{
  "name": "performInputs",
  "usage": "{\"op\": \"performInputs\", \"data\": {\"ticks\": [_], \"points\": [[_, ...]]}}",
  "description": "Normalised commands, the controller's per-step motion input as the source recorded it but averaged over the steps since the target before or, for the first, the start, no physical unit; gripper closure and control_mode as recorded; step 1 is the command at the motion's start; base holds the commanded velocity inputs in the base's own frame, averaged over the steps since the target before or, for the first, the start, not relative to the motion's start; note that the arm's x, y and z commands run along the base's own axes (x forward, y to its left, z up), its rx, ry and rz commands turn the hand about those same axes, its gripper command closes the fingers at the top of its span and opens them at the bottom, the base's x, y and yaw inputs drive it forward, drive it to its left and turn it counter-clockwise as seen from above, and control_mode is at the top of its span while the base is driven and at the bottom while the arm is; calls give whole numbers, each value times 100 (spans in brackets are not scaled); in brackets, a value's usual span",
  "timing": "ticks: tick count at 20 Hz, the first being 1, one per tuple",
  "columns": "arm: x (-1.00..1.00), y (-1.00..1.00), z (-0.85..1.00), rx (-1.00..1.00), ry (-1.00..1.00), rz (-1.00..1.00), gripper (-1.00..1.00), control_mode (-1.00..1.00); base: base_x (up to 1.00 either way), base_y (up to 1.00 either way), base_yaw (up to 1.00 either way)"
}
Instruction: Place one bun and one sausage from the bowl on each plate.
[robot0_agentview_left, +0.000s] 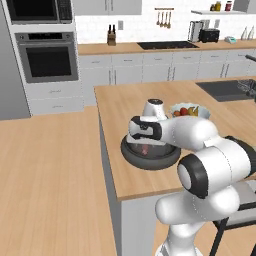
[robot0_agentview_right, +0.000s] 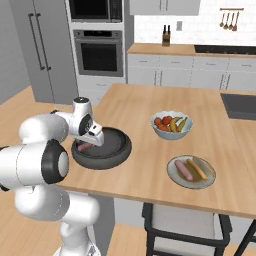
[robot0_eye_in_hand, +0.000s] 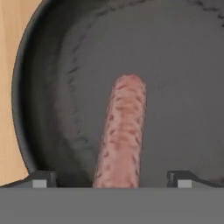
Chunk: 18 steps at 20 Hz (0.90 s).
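Pinkish sausage (robot0_eye_in_hand: 121, 135) lies between the end effector's (robot0_eye_in_hand: 111, 179) spread fingers, fruit bowl (robot0_agentview_right: 172, 124) nearby.

The left base view looked forward and down from behind the arm's left; the right base view did likewise from behind its right. Both took in the wooden counter (robot0_agentview_left: 150, 100) and dark bowl (robot0_agentview_left: 131, 156). The hand view faced straight into that bowl from close above.
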Motion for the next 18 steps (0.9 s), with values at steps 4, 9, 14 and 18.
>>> {"op": "performInputs", "data": {"ticks": [4, 9, 14, 18], "points": [[21, 0, -41, 0, 1, 6, -100, -100, 0, 0, 0], [6, 0, -35, 0, 0, 2, -100, -100, 0, 0, 0], [0, 0, -18, 0, 0, 0, 100, -100, 0, 0, 0], [0, 0, 15, 0, 3, 0, 100, -100, 0, 0, 0]]}}
